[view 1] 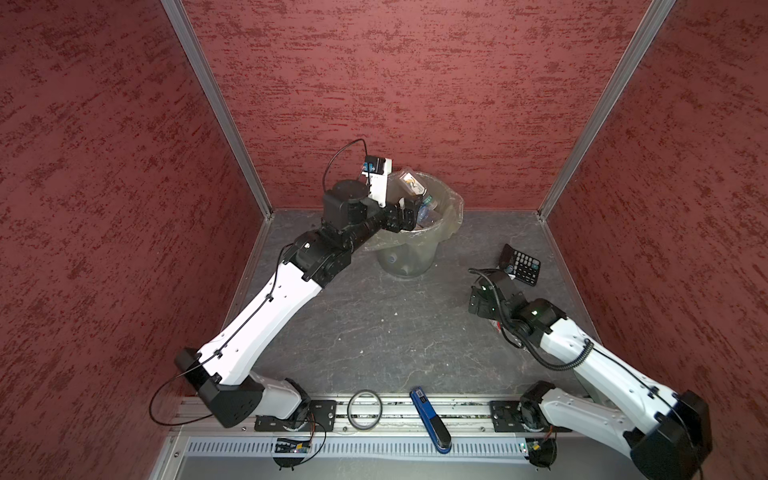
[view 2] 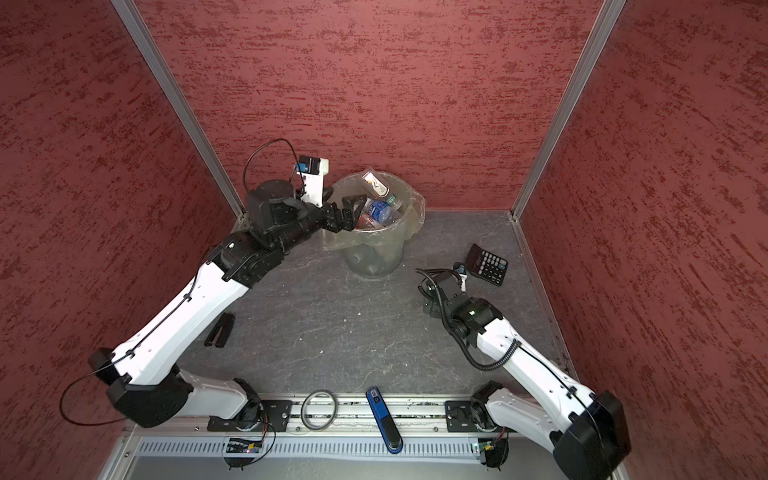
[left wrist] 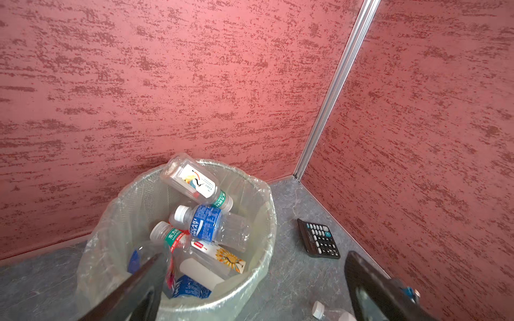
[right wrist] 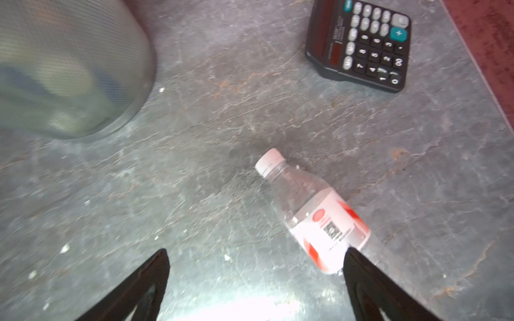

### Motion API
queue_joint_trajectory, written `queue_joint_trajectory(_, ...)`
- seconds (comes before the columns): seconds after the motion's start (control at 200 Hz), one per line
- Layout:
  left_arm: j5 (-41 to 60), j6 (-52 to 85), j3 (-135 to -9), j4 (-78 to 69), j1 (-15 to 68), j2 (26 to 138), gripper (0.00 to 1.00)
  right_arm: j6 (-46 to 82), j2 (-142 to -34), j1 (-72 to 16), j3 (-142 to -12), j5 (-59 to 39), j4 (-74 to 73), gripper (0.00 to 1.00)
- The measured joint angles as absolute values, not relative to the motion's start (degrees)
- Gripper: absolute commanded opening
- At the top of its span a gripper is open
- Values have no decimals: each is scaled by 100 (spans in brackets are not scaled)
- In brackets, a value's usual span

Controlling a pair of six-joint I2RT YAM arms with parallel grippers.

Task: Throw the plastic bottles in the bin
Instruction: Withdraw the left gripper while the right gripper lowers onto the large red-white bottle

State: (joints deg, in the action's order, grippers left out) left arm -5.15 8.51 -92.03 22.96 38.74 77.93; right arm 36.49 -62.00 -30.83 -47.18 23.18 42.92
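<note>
Left gripper (view 2: 348, 212) wide open, empty, above bin (left wrist: 267, 200); several plastic bottles (left wrist: 207, 226) inside. Right gripper (right wrist: 256, 250) spread, empty, hovering beside red-labelled bottle (right wrist: 319, 219) lying on tabletop (right wrist: 194, 166): apparently last one not yet binned.

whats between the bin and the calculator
Nothing: in the right wrist view the stretch of table between the bin and the calculator is bare; the loose bottle lies off that line.

White-shelled arms (view 1: 266, 316) with black joints (view 1: 328, 257), black cables (view 1: 578, 360), tapered black jaws.
</note>
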Motion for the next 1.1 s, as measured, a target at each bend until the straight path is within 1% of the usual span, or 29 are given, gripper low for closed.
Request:
queue_joint_trajectory(0.195, -578, 1135, -7317, 2128, 3966, 6827, 100, 3489, -7046, -2471, -4882, 2292, 4320, 99)
queue_joint_trajectory(0.416, -644, 1490, -5791, 2141, 3983, 6001, 100, 3426, -7706, -2322, -5085, 1988, 4504, 99)
queue_joint_trajectory(0.526, -631, 1616, -5395, 2099, 3981, 5760, 100, 3376, -7913, -2228, -5242, 1804, 4665, 99)
queue_joint_trajectory(0.807, -405, 1789, -4797, 1820, 3865, 5596, 100, 3009, -8479, -1876, -5841, 1767, 5105, 99)
queue_joint_trajectory(1.097, -115, 1933, -4499, 1514, 3653, 5406, 100, 2641, -9030, -1739, -5837, 1374, 5227, 99)
